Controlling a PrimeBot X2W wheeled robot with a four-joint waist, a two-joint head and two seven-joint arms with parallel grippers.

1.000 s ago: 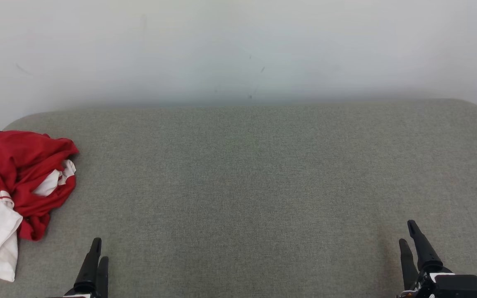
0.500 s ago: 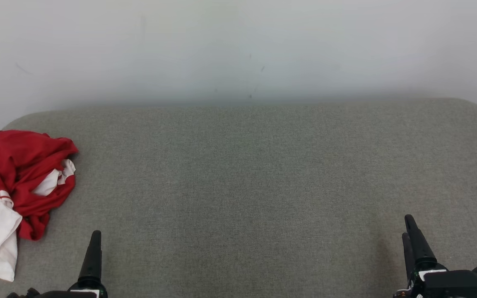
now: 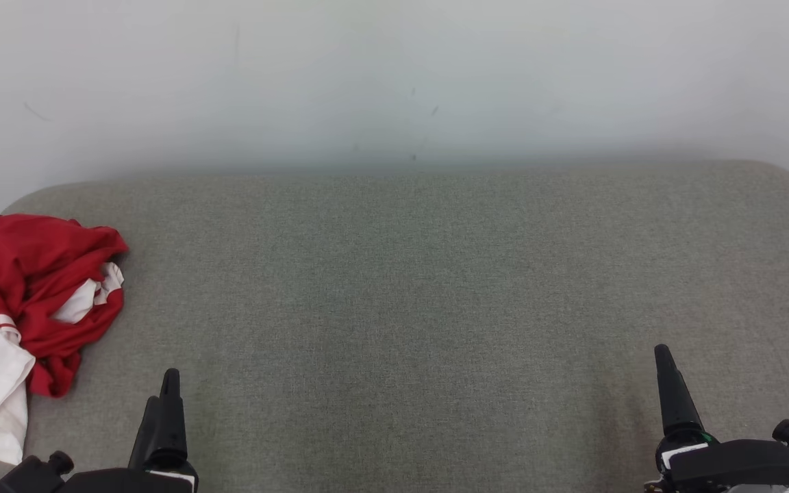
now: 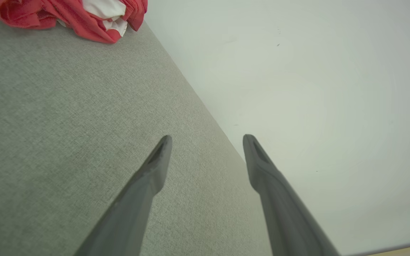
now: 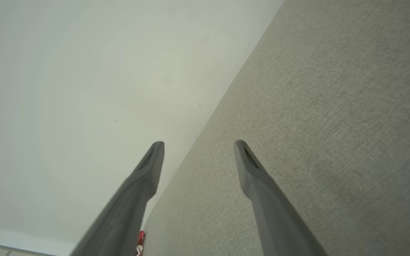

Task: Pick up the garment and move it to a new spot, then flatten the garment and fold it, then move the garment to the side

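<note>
Lying crumpled at the left edge of the grey bench (image 3: 401, 274) is a red and white garment (image 3: 31, 287). The left pincer (image 4: 206, 138) hovers near it, fingers apart and empty. The right pincer (image 5: 198, 144), well apart, also gapes empty.

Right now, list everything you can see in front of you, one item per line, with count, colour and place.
garment: one, red and white, crumpled at the far left of the padded surface
padded surface: one, grey fabric, across the whole foreground
wall: one, pale, behind the padded surface
left claw: one, dark, open, low on the left, apart from the garment
right claw: one, dark, open, low on the right, holding nothing
</note>
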